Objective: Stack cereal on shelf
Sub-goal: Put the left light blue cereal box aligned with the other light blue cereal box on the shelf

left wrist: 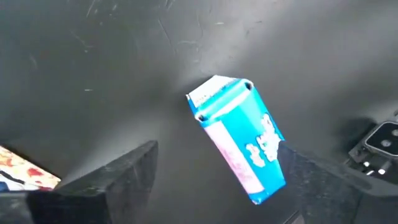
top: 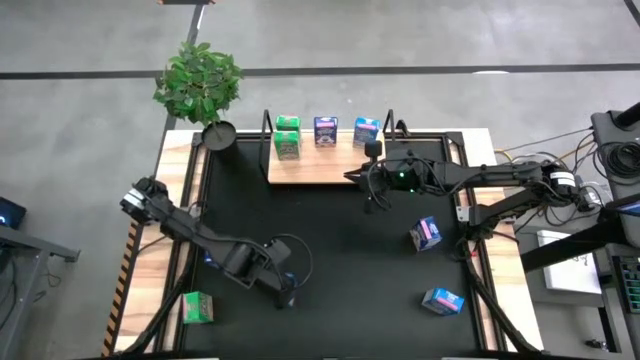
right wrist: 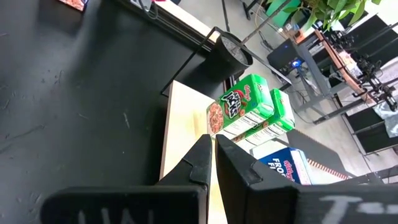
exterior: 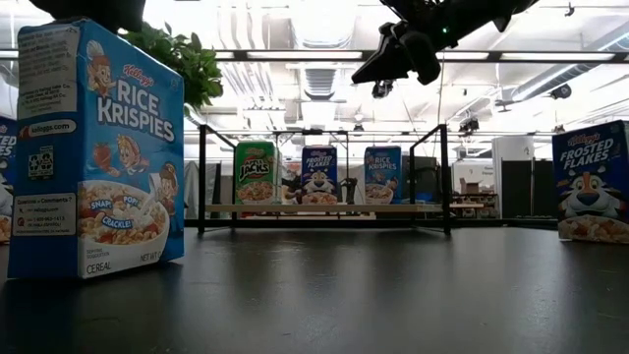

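Observation:
The shelf (top: 310,170) stands at the table's far side on thin black uprights. Two green cartons (top: 287,137), a purple one (top: 326,130) and a blue one (top: 366,131) stand on it, also seen in the low view (exterior: 319,175). My right gripper (top: 366,182) is shut and empty, high above the shelf's near right end (exterior: 398,54). My left gripper (left wrist: 217,152) is open above a blue Rice Krispies carton (left wrist: 239,140), which stands upright on the table (exterior: 98,147). Its fingers stand on either side of the carton, above its top.
A purple carton (top: 425,233) and a blue one (top: 443,300) lie on the black table at the right. A green carton (top: 197,307) is on the black table at its left edge. A potted plant (top: 200,80) stands at the far left corner beside the shelf.

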Robot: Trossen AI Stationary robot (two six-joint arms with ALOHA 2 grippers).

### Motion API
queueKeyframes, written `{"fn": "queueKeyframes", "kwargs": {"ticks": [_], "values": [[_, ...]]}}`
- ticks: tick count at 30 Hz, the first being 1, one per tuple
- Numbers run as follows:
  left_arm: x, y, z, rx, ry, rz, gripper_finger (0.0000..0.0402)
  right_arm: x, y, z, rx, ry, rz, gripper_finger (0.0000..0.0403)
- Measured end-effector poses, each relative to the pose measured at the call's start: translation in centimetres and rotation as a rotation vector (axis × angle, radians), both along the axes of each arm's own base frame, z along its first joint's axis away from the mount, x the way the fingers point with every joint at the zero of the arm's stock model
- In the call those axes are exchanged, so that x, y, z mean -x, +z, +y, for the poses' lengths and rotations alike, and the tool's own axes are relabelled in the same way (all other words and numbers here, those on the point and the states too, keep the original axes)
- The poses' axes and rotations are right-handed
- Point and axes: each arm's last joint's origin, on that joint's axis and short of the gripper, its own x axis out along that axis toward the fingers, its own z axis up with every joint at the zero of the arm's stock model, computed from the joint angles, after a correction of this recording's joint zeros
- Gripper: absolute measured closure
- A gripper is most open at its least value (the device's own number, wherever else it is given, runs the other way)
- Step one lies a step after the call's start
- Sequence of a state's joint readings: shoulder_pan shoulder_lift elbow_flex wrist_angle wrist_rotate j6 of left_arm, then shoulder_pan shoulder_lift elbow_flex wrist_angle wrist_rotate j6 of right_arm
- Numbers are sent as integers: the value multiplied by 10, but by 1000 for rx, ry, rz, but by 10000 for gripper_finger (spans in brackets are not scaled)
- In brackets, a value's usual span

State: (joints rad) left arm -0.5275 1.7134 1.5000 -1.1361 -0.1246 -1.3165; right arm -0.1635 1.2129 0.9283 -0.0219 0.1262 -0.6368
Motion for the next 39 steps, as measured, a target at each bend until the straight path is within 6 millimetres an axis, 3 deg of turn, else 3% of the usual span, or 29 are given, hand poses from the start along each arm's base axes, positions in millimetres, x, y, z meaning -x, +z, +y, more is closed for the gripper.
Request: {"fn": "queueKeyframes", "kwargs": {"ticks": [5,21,34,39], "values": [[-3,-4,-10,0,-8,-34,74,0,0,0,-1,-1,0,390],[-8,-23,-22,-68,-50,-66,101,0,0,0,-26,-11,-3,390],[-3,-20,-24,-76,-80,-54,111,0,0,0,-38,-16,-5,390],[-5,-8,-26,-94,-105,-92,111,0,-1,0,-39,-16,-2,390]]}}
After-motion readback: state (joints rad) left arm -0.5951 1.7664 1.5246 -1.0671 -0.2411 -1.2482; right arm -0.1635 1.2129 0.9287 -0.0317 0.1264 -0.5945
